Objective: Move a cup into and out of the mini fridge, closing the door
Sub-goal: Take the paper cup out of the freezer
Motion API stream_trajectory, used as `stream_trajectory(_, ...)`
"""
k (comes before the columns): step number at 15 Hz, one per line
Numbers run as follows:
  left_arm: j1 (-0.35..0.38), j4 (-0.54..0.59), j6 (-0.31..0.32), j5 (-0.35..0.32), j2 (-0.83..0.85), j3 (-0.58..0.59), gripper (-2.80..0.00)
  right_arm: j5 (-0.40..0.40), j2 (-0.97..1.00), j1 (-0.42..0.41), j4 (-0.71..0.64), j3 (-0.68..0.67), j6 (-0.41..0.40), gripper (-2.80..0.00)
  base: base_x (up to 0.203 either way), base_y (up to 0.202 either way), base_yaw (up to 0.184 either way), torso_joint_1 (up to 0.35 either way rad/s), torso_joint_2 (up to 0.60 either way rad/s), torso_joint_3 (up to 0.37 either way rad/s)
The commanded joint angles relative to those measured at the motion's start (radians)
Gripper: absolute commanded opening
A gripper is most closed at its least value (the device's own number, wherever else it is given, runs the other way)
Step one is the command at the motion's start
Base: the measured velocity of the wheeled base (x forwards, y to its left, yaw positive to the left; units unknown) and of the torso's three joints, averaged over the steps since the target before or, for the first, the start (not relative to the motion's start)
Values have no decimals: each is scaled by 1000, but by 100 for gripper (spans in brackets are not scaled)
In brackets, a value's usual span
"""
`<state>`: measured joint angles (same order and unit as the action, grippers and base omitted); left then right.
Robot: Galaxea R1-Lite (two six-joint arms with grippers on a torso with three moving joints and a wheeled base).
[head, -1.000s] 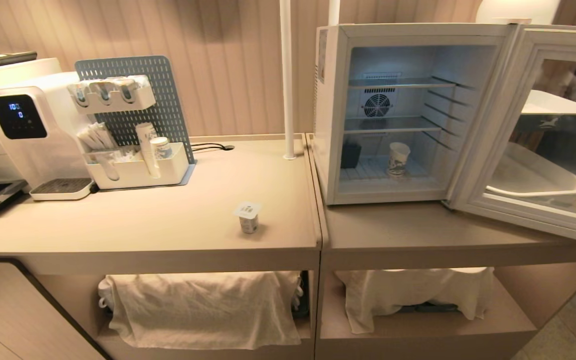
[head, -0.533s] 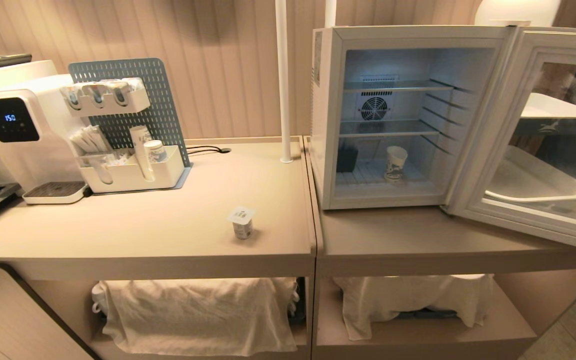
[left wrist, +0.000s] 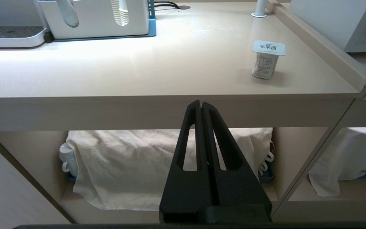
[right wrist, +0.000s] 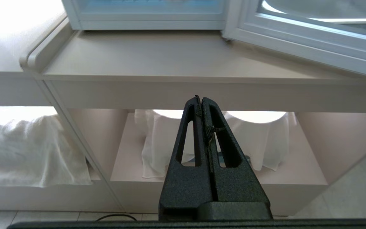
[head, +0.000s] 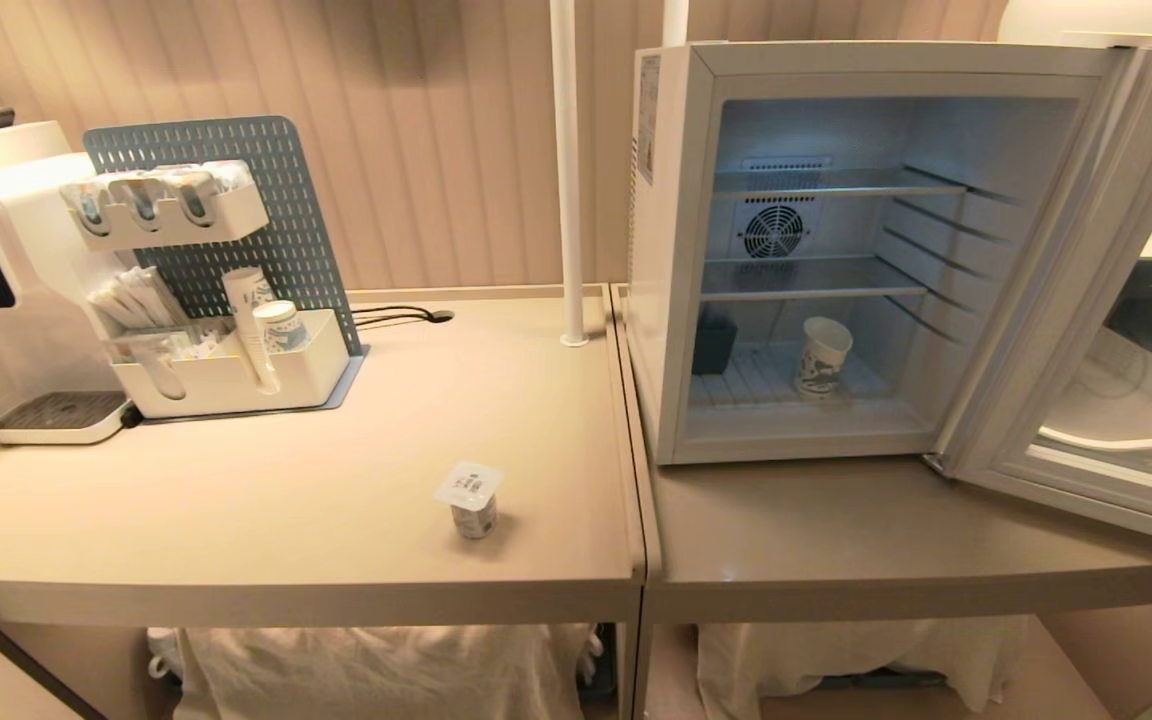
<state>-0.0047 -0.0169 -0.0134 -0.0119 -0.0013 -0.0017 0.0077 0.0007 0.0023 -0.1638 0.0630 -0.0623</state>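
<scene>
Standing tapered paper cup [head: 823,357], glass shelves [head: 816,278]

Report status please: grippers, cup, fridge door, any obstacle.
Left gripper and right gripper shut, empty, below counter edge. Small white patterned paper cup upright on mini fridge floor. White-framed glass door open. Nothing blocking the opening.
</scene>
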Motion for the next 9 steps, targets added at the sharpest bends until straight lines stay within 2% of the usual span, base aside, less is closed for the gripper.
stream_trajectory(1, 0, -1, 0, 0, 0, 0, -280, 0, 8, -1, 2, 47, -2, -280, 0, 0, 0, 0, 0, 0)
stream_trajectory(4, 0, -3, -2, 0, 0, 0, -280, 3, 195, -1, -29, 289, 36, -280, 0, 0, 0, 0, 0, 0)
stream_trajectory(7, 0, -3, -2, 0, 1, 2, -280, 22, 622, 0, -63, 501, 86, -280, 0, 0, 0, 0, 0, 0)
stream_trajectory(9, 0, -3, -2, 0, 1, 2, -280, 69, 908, 0, -74, 593, 96, -280, 0, 0, 0, 0, 0, 0)
